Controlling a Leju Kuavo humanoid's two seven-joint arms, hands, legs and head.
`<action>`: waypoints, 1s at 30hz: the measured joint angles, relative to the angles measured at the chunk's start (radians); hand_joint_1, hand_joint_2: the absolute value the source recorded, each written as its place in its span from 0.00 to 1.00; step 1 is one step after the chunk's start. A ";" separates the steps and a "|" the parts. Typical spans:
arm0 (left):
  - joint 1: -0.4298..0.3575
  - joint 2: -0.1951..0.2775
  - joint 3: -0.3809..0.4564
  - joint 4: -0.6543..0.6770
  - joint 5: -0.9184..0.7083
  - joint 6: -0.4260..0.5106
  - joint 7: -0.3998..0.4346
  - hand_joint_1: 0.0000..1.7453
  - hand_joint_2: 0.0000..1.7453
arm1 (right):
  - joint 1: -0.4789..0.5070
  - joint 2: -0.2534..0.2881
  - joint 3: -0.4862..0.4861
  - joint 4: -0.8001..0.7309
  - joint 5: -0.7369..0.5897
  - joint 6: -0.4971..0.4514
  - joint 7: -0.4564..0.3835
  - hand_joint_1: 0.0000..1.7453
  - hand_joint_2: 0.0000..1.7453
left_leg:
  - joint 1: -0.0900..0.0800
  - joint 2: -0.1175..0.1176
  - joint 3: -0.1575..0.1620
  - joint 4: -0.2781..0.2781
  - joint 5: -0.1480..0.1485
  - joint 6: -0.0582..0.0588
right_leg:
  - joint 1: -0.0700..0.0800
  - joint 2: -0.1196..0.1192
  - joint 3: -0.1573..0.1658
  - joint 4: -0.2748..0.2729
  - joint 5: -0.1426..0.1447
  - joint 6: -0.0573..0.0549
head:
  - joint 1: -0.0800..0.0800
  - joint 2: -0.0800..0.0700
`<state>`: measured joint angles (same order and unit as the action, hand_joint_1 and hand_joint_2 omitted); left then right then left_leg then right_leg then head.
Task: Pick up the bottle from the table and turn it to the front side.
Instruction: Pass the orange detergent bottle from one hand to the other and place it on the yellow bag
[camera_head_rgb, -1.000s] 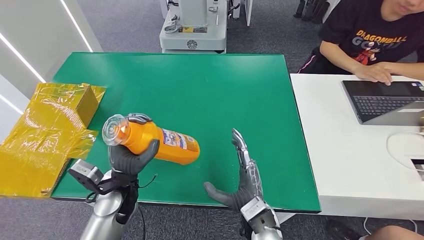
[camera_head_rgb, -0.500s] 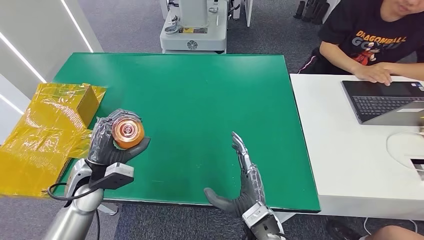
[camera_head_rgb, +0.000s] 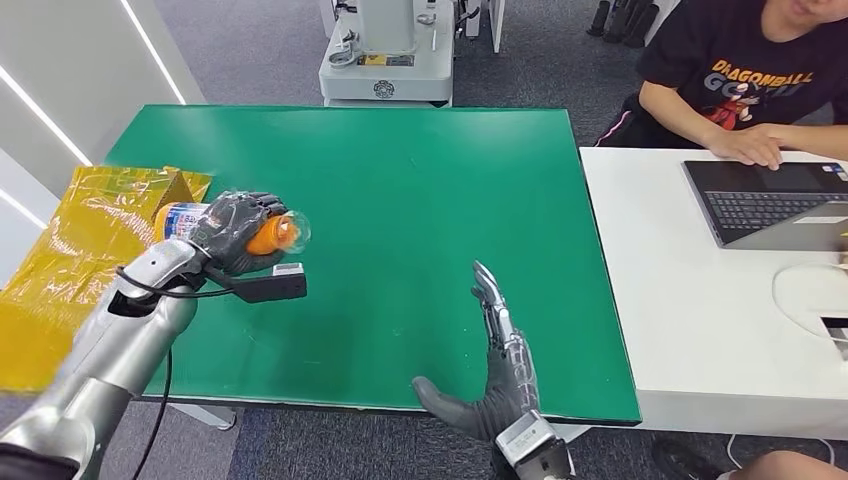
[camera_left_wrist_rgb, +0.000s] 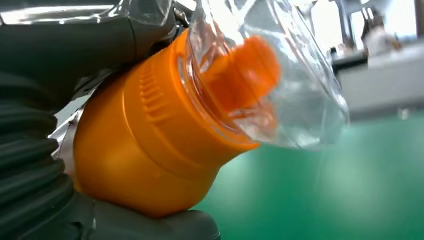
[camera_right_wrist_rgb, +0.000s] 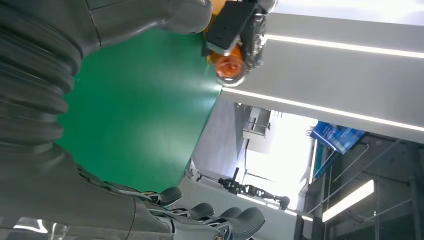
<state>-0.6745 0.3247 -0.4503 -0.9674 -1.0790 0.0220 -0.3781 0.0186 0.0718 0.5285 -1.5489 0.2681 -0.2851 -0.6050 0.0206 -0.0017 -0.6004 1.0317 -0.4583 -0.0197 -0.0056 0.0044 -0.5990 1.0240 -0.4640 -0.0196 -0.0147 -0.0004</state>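
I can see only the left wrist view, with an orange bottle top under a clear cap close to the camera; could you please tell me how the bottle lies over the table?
Observer: In the head view the bottle is held off the table in the left hand, roughly level, its clear cap toward the table's middle.
Operator: Thank you. Where is its other end?
Observer: Its labelled base end sticks out of the hand toward the yellow plastic wrapping beside the table's left edge.
Operator: And is the right hand helping?
Observer: No, the right hand is at the table's near edge, fingers apart, holding nothing.
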 joint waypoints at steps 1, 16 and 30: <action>-0.030 0.006 -0.026 0.048 -0.014 -0.024 0.000 1.00 1.00 | 0.002 0.001 -0.002 -0.001 0.000 0.002 -0.002 0.00 1.00 | 0.000 0.000 0.000 0.000 0.000 0.000 | 0.000 0.000 0.000 0.000 0.000 0.000 | 0.000 0.000; -0.252 0.017 -0.248 0.472 -0.091 -0.174 0.103 1.00 1.00 | -0.002 0.022 -0.023 -0.007 -0.009 0.004 -0.002 0.00 1.00 | 0.000 0.002 0.000 0.000 0.000 0.000 | 0.000 0.002 0.000 0.000 0.000 0.000 | 0.000 0.000; -0.281 -0.011 -0.267 0.596 -0.072 -0.237 0.112 1.00 1.00 | -0.027 0.035 -0.025 0.003 -0.020 -0.013 0.002 0.00 1.00 | 0.000 0.001 0.000 0.000 0.000 0.000 | 0.000 0.002 0.000 0.000 0.000 0.000 | 0.000 0.000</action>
<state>-0.9550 0.3136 -0.7175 -0.3717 -1.1507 -0.2153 -0.2657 -0.0087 0.1072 0.5039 -1.5457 0.2481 -0.2978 -0.6029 0.0206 -0.0002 -0.6007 1.0317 -0.4584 -0.0197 -0.0057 0.0059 -0.5990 1.0245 -0.4639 -0.0197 -0.0148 -0.0004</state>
